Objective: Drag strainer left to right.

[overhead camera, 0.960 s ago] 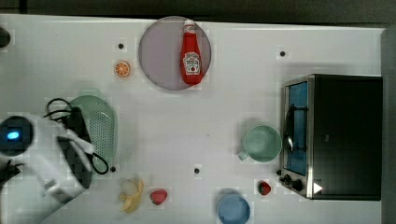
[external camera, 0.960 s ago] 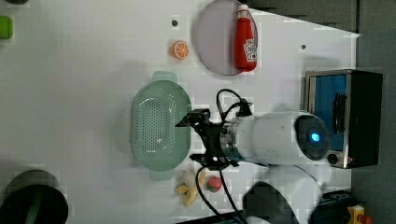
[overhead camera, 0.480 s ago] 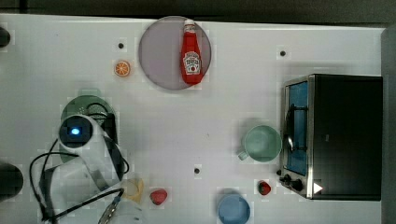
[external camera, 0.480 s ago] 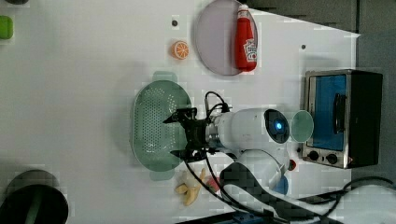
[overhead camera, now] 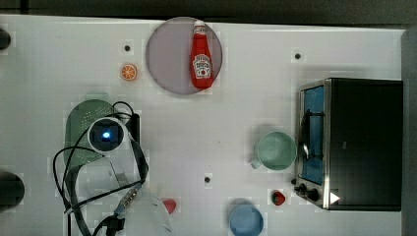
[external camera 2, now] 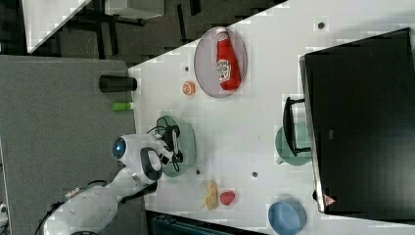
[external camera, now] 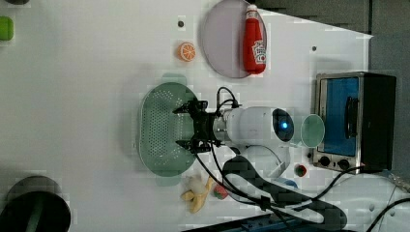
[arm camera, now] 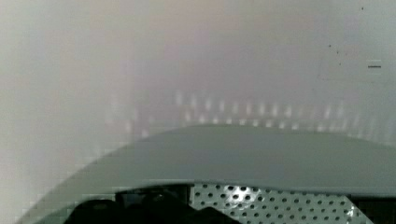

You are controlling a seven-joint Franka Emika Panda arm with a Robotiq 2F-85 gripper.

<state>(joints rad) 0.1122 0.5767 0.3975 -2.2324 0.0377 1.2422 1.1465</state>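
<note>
Strainer [external camera: 162, 128] serves as the landmark: it rests upright on the white table [external camera: 87, 96], at the top view's left, well apart from the toaster oven [overhead camera: 351, 142] at the top view's right. The arm's wrist section [external camera: 254, 126] points nearly straight down over the table and, in the left view, reaches from the left view's right toward the strainer, with black cables trailing behind it. The gripper [external camera: 186, 126] sits over the strainer's inner wall on the side nearer the arm; its two fingers [external camera: 183, 109] stand wide apart, with nothing between them. Whether a finger touches the strainer cannot be told. In the wrist view the strainer's pale rim [arm camera: 243, 158] arcs close to the camera, with the perforated wall below it. The mint-green mug [overhead camera: 275, 151] stands just beside the toaster oven, well apart from the strainer. The grey plate [overhead camera: 172, 59] carrying the ketchup bottle [overhead camera: 200, 58] lies beyond the strainer, with the orange slice [overhead camera: 128, 72] between plate and strainer.
</note>
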